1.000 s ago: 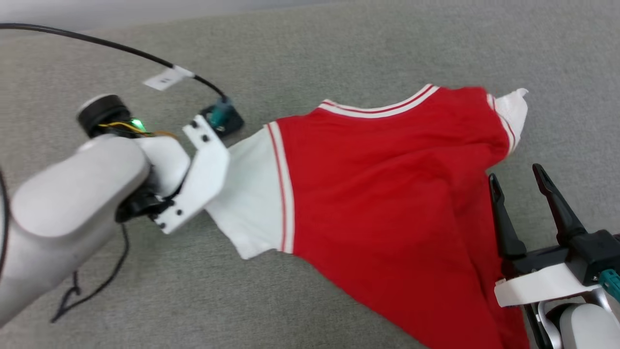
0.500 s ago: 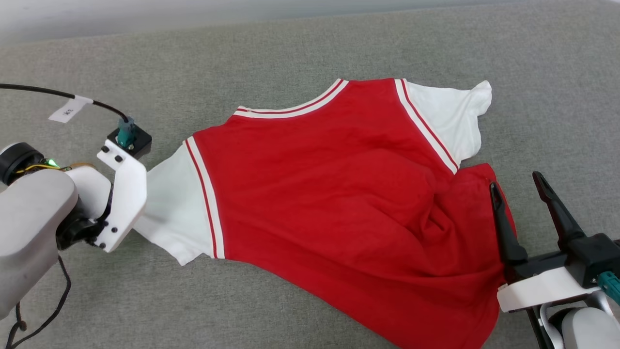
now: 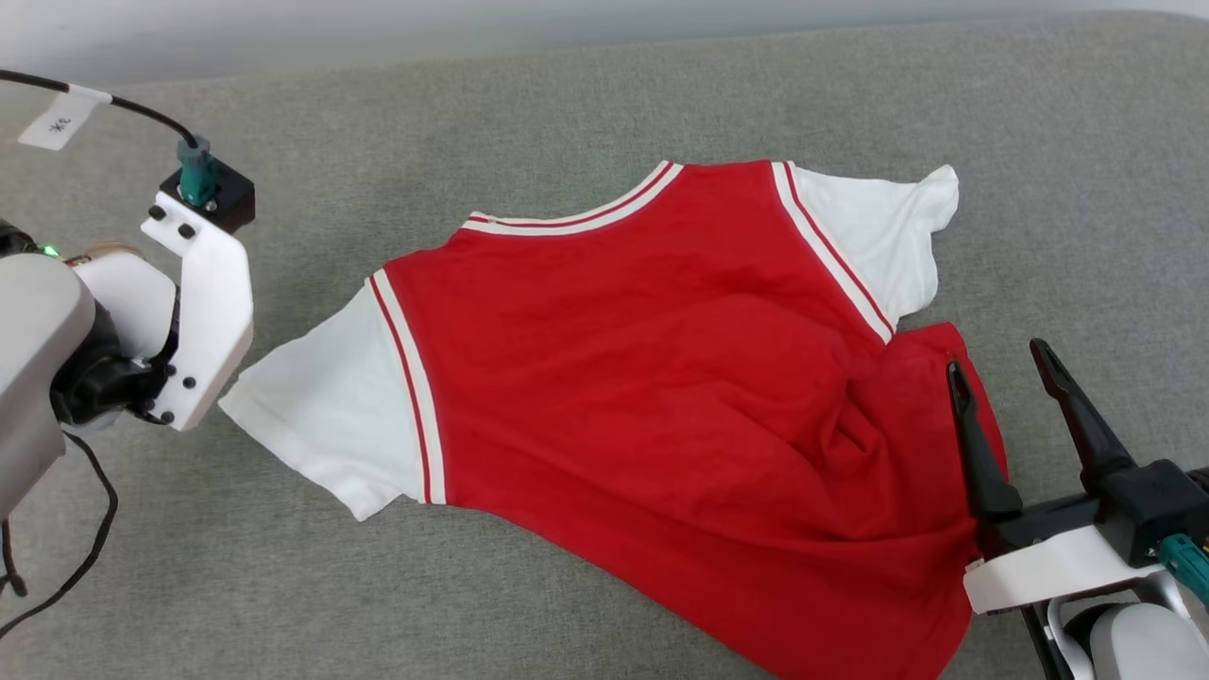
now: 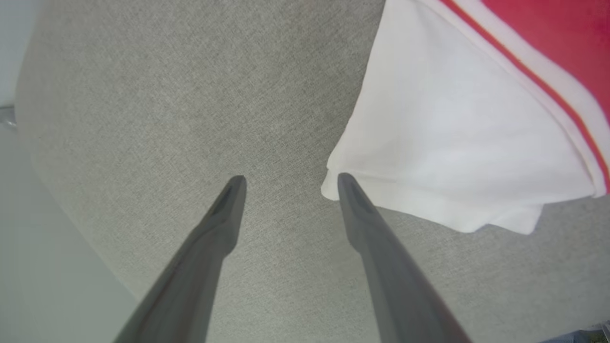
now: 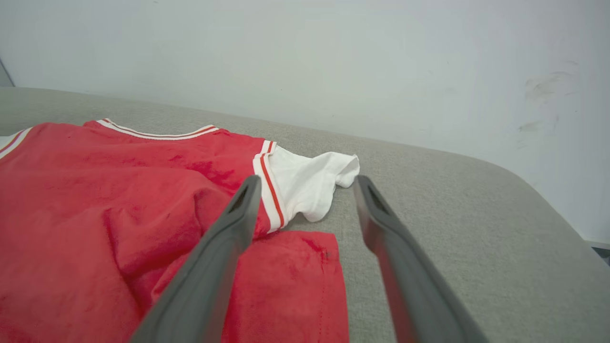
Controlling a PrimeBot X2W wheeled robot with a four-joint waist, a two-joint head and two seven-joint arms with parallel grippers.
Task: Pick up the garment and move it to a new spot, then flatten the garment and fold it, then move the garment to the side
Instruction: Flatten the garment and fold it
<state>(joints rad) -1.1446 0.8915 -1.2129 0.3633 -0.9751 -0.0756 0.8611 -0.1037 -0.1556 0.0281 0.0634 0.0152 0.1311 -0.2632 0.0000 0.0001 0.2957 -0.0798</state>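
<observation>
Lying spread on the grey cushion [image 3: 567, 113], plain side up, the garment [image 3: 661, 397] runs slantwise: collar far, hem trailing toward the near right. Left gripper [image 4: 288, 180]: fingers spread, nothing between them. The left sleeve [image 3: 321, 425] lies just off to its right, its cuff corner at the tip of one finger; touching or not, cannot tell. Right gripper [image 3: 996, 357]: fingers also spread and empty, poised over the rucked right edge, where a red flap [image 5: 295, 281] is doubled beside the right sleeve [image 5: 305, 188]. That sleeve lies straight ahead of the fingers. Judgement: the left half is fairly flat and the creasing sits on the right, so the right arm is nearer the flattening work.
</observation>
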